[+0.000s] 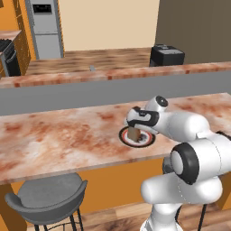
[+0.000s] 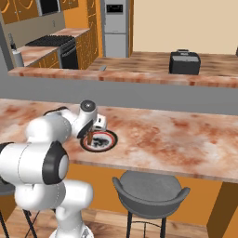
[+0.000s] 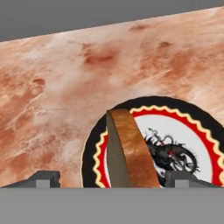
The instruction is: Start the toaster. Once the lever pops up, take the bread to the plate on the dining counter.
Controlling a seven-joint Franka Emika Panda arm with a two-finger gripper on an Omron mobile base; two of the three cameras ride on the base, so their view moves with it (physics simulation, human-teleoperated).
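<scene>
The bread (image 3: 129,148), a brown slice, stands on edge over the left part of the plate (image 3: 87,157), which has a black rim and a red and yellow ring. My gripper (image 3: 113,179) is open, one fingertip on each side of the slice with a gap to each. From the base, the gripper (image 1: 134,127) hangs low over the plate (image 1: 137,143) on the dining counter (image 1: 54,135), with the bread (image 1: 132,133) under it. The right base view shows the gripper (image 2: 91,134) above the plate (image 2: 106,145). The toaster (image 1: 167,55) sits on the far counter.
A grey stool (image 1: 45,196) stands under the dining counter's near edge, another stool (image 2: 148,193) to the right of my base. A grey ledge and a second counter (image 2: 139,74) lie beyond. A fridge (image 1: 45,27) and stove (image 2: 60,46) stand at the back.
</scene>
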